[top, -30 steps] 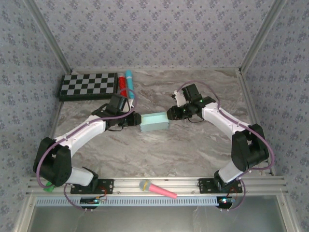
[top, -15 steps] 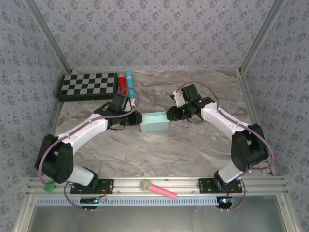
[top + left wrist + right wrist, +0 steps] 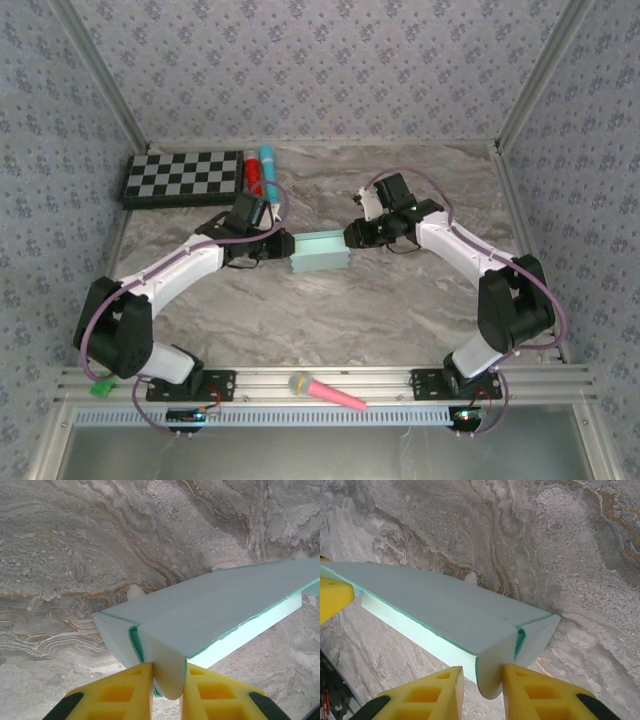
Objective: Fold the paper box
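Held lengthwise above the marble table (image 3: 330, 310), about midway between my two arms, the paper box (image 3: 320, 251) is a pale aqua card folded into a long, low shape, and I have it by both ends. My left pincer (image 3: 284, 243) meets its left end, my right pincer (image 3: 352, 236) its right end. From the left wrist, the paper box (image 3: 215, 610) runs away up and to the right, its long seam slightly gaping along the near side, and the left pincer (image 3: 167, 672) is drawn in narrow on the rounded end flap, with the yellow fingers (image 3: 125, 690) pressed to either face of it. From the right wrist the same holds: the paper box (image 3: 435, 610) stretches off to the left, and the right pincer (image 3: 482, 677) sits closed about the folded end flap, its yellow fingers (image 3: 530, 695) close on both sides. Further out, a checkerboard (image 3: 185, 178) lies at the far left corner with a turquoise marker (image 3: 267, 160) and a red object (image 3: 255, 175) just beside it, well apart from the box, and a pink toy microphone (image 3: 325, 391) rests on the near rail between my bases.
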Available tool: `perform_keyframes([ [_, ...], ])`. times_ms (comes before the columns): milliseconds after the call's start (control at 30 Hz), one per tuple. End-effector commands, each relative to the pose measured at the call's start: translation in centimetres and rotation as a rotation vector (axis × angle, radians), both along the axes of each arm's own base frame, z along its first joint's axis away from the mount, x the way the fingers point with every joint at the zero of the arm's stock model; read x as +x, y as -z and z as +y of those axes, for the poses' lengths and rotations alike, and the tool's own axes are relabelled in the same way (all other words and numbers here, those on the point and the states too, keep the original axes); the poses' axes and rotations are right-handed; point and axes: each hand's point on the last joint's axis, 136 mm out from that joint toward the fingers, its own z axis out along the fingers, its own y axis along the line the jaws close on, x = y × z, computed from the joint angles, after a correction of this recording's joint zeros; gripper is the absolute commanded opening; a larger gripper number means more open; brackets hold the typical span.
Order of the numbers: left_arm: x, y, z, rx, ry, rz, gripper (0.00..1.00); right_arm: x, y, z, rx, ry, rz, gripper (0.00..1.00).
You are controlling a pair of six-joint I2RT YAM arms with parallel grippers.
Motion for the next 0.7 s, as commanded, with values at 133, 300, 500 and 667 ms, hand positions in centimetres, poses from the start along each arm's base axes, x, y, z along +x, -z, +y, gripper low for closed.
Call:
perform_keyframes([
  [133, 0.5, -0.9, -1.1, -0.02, 0.022, -0.016, 0.19, 0.0, -0.8, 1.4, 0.05, -0.022, 0.018, 0.28],
  [300, 0.4, -0.8, -1.0, -0.016, 0.024, -0.016, 0.2, -0.1, -0.4, 1.4, 0.046, -0.012, 0.039, 0.28],
  [500, 0.5, -0.8, -0.8, -0.007, 0.02, -0.019, 0.2, 0.6, -1.6, 1.9, 0.071, -0.01, 0.027, 0.29],
  [667, 0.5, -0.7, -0.9, -0.006, 0.022, -0.017, 0.2, 0.6, -1.2, 1.7, 0.047, -0.006, 0.032, 0.29],
])
